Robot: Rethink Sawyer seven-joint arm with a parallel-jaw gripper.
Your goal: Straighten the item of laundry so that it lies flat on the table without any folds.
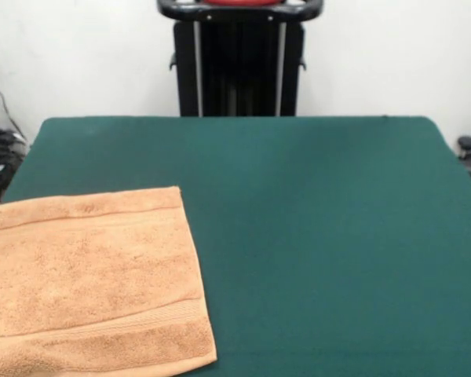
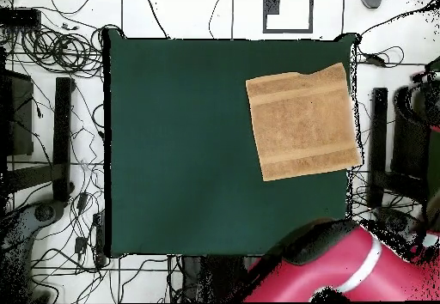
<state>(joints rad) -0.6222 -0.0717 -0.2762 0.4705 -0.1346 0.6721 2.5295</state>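
Observation:
The peach terry towel [image 1: 86,275] lies spread on the dark green table [image 1: 314,236] at the front left of the front view, running past the picture's left and bottom edges. In the overhead view the towel [image 2: 302,122] sits near the table's [image 2: 189,146] right edge, turned slightly askew. It looks flat, with border bands near both ends. Its top edge has a small step near one corner. No gripper shows in either view; only the red arm body [image 2: 344,270] shows at the overhead view's bottom right.
The robot's black pedestal [image 1: 239,67] stands behind the table's far edge. Cables and stands [image 2: 51,51] lie on the floor around the table. The towel's right side reaches the table's right edge in the overhead view.

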